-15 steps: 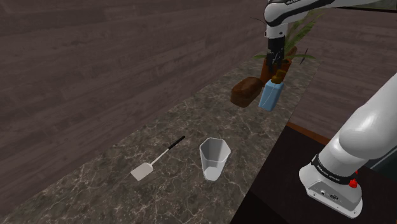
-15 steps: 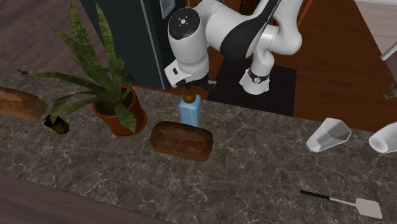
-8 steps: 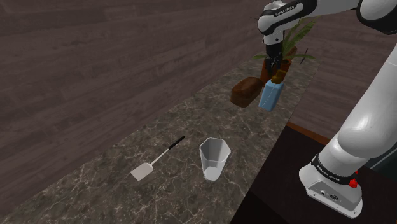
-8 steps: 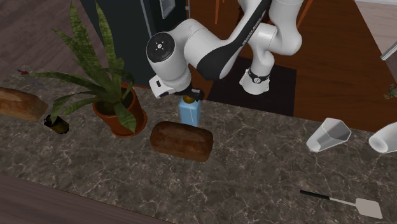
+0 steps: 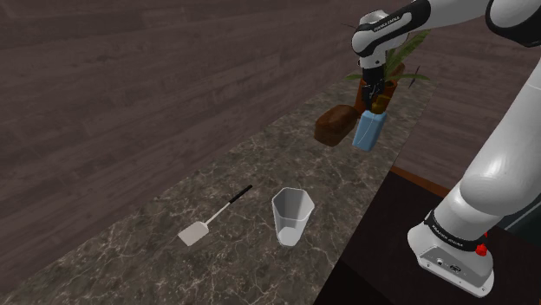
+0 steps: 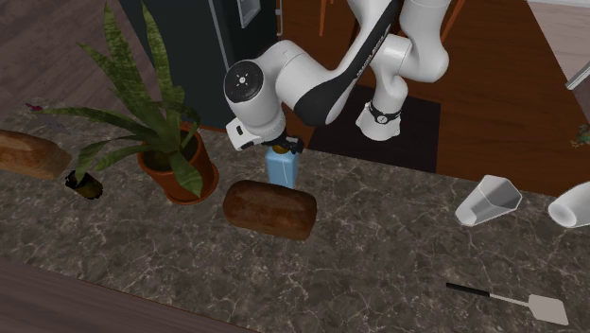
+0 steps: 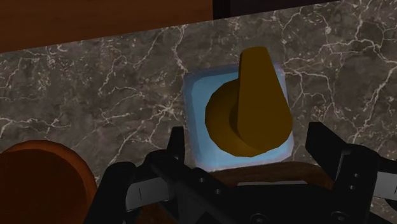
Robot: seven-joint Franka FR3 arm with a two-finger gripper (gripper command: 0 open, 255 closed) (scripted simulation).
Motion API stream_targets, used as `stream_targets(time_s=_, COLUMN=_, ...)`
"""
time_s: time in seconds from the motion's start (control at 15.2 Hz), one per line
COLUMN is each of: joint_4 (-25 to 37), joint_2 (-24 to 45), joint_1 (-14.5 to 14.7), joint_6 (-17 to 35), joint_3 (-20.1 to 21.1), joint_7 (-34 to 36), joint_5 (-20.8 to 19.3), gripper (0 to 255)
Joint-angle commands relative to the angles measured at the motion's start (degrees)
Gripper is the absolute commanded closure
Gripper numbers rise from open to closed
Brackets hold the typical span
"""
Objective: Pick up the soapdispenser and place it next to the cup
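Dark marble table (image 5: 260,165) carries a brown bread loaf (image 6: 269,208); in the shoulder view the blue soap dispenser (image 5: 368,130) stands at its 3 o'clock, the clear cup (image 5: 290,217) well apart at the dispenser's 7 o'clock; end effector (image 7: 247,137) spread wide astride the pump

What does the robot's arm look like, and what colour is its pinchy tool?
The arm is made of smooth, rounded white pieces with dark grey joints between them. Black bands with tiny white writing ring it, and a small red button sits near its foot. The tool is all black, with two blocky fingers.
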Motion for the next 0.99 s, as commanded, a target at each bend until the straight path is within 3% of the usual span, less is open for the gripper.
stream_targets(time_s=0.0, joint_4=-0.05, joint_2=0.03, joint_1=-0.01, joint_6=0.09, joint_3=-0.01, joint_7=-0.01, joint_5=0.0, gripper=0)
stream_targets(time_s=0.2, joint_4=-0.05, joint_2=0.02, joint_1=-0.01, joint_6=0.08, joint_3=-0.01, joint_7=-0.01, joint_5=0.0, gripper=0)
stream_targets(time_s=0.26, joint_4=-0.05, joint_2=0.02, joint_1=-0.01, joint_6=0.08, joint_3=-0.01, joint_7=-0.01, joint_5=0.0, gripper=255)
stream_targets(time_s=0.92, joint_4=0.38, joint_2=-0.27, joint_1=0.02, joint_6=-0.63, joint_3=0.0, joint_7=-0.04, joint_5=-0.07, gripper=255)
